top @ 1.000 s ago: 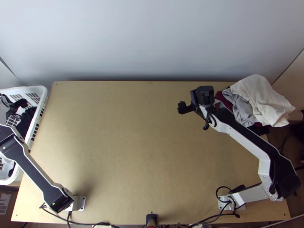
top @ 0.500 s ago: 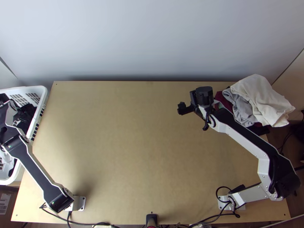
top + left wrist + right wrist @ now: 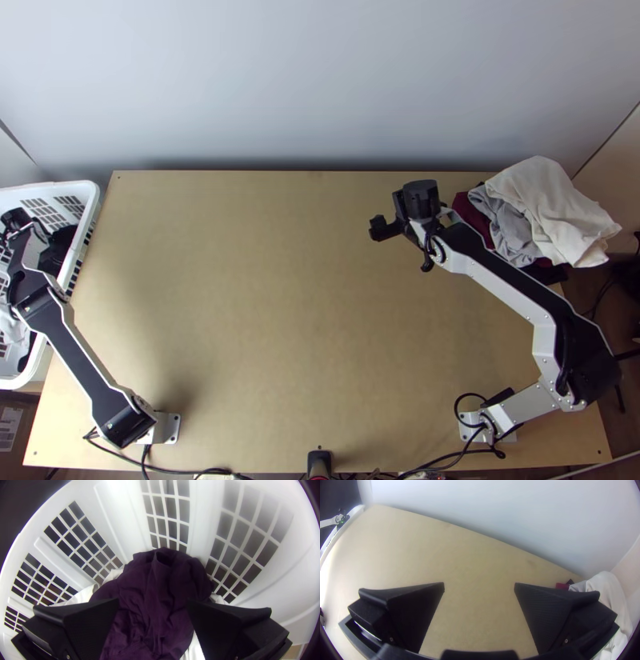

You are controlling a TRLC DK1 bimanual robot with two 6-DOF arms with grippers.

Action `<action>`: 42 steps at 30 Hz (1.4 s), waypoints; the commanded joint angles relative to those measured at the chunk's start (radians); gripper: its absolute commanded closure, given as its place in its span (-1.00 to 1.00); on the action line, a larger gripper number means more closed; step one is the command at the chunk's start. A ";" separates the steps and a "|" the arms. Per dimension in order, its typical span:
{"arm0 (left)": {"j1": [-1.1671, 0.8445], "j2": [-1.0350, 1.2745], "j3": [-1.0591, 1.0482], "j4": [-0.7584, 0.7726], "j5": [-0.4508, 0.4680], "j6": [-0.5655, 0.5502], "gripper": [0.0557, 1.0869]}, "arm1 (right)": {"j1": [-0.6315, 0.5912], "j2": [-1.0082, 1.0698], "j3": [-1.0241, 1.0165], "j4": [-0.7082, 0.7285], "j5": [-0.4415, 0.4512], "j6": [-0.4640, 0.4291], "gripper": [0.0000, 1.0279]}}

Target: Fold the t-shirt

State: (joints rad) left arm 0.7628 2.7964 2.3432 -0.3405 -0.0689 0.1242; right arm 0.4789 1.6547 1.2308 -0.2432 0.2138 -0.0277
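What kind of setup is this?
Looks like a robot laundry-folding workstation, perhaps in a lab: two arms are mounted on a bare wooden table, with a white basket of clothes and a garment heap beside them.

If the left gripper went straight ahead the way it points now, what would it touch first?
Most likely the dark purple cloth bunched in the white basket. It lies straight ahead of the left gripper, though how far down is hard to tell.

Top view, high, looking down, shares table (image 3: 280,280) with far-facing right wrist view, laundry basket (image 3: 93,198) with close left one.
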 commanded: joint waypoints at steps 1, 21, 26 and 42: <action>-0.008 0.055 0.018 0.066 -0.005 0.020 -0.90 | 0.029 0.047 0.036 -0.004 0.016 -0.020 -0.90; -0.054 0.132 0.021 0.230 0.015 -0.024 0.93 | 0.069 0.079 0.056 -0.030 0.075 -0.023 -0.90; -0.034 0.126 0.021 0.256 0.012 -0.055 0.92 | 0.081 0.094 0.061 -0.030 0.081 -0.021 -0.90; 0.010 -0.221 -0.016 0.049 0.015 -0.178 0.92 | 0.110 0.149 0.110 -0.016 0.105 -0.015 -0.90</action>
State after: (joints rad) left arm 0.7643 2.7293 2.3486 -0.1894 -0.0685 0.0059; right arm 0.5739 1.7863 1.3220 -0.2642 0.3069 -0.0460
